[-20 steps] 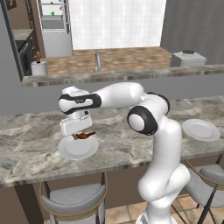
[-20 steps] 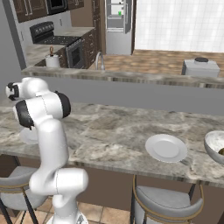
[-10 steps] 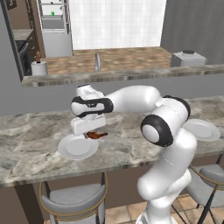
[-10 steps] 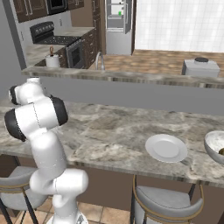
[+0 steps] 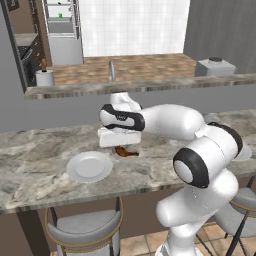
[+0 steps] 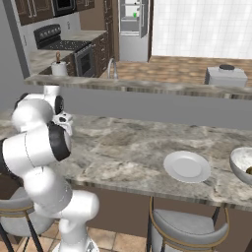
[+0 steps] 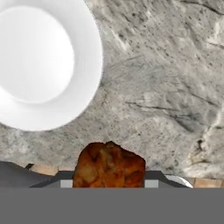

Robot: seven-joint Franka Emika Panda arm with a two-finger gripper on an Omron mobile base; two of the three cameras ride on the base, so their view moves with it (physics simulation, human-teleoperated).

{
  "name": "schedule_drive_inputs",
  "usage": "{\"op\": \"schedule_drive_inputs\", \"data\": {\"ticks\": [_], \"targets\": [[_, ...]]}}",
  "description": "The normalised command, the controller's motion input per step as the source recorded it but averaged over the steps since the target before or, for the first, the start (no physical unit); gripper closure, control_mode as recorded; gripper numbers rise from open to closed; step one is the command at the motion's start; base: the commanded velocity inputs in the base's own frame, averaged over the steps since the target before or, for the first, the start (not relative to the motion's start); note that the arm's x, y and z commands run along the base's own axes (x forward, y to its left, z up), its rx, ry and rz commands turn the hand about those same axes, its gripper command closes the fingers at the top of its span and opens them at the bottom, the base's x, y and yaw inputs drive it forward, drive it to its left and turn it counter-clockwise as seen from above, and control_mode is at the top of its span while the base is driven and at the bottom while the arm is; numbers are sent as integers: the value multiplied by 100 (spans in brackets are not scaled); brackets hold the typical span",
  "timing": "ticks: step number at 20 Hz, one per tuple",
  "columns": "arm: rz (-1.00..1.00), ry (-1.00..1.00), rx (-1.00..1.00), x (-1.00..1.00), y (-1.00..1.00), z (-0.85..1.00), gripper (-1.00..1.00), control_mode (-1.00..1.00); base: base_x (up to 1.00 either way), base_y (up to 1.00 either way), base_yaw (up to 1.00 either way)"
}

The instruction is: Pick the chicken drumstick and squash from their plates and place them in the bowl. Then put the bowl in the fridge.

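My gripper (image 5: 125, 150) pinches the one drumstick (image 7: 109, 165), held above the counter (image 5: 35, 170) just right of a plate (image 5: 90, 166). Two plates in all; this one is bare, and so is the second (image 6: 187, 166). One bowl (image 6: 244, 165) sits beyond it, something dark inside.

I'm working in a home kitchen: a marble-topped table (image 6: 133, 147) with bar stools (image 6: 184, 231) tucked under it, a black stove (image 6: 69, 47) among dark wood cabinets (image 6: 39, 10), a faucet (image 5: 111, 70) on the far counter, and an open fridge (image 5: 60, 30) at the back wall.
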Motion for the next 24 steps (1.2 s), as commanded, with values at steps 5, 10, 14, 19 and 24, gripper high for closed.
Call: {"op": "schedule_drive_inputs", "data": {"ticks": [5, 10, 14, 19, 24], "targets": [[-35, 1, 0, -15, -47, 31, 100, -100, 0, 0, 0], [-39, 1, -1, -22, -47, 19, 100, -100, 0, 0, 0], [-43, 0, -3, -20, -42, 7, 100, -100, 0, 0, 0], [-42, 0, -1, -21, -44, 1, 100, -100, 0, 0, 0], [-35, 0, 0, -17, -46, 2, 100, -100, 0, 0, 0]]}}
